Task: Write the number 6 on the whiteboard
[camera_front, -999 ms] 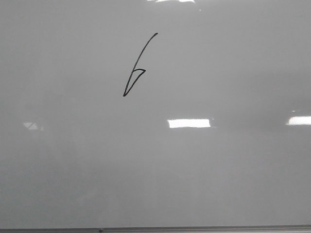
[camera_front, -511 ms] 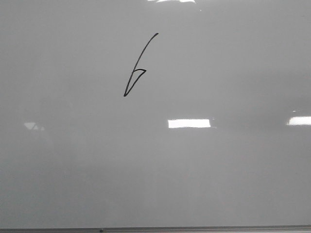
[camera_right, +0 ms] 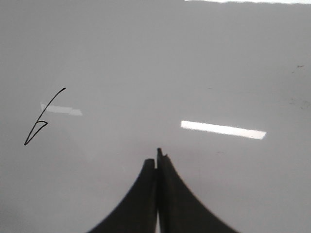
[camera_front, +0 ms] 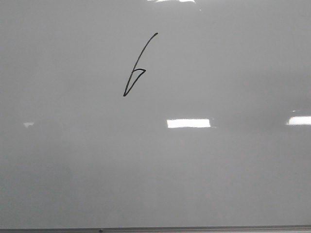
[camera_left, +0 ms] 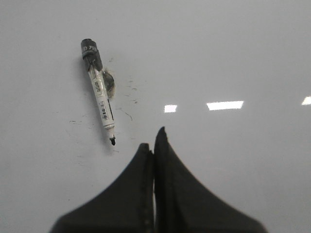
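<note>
The number 6 (camera_front: 137,68) is a thin black angular line with a narrow pointed loop on the whiteboard (camera_front: 218,174), at upper centre of the front view. It also shows in the right wrist view (camera_right: 41,120). A marker (camera_left: 98,92) with a black cap end and bare tip lies flat on the whiteboard (camera_left: 233,58) in the left wrist view, apart from my left gripper (camera_left: 153,141), which is shut and empty. My right gripper (camera_right: 157,159) is shut and empty over bare board (camera_right: 204,63). Neither gripper shows in the front view.
A thin grey edge strip (camera_front: 194,228) runs along the board's near edge. Faint dark smudges (camera_left: 111,83) mark the board beside the marker. Bright rectangular light reflections (camera_front: 188,123) lie on the glossy surface.
The number 6 and board are unchanged. Only the faint reflection at the left of the board has dimmed.
</note>
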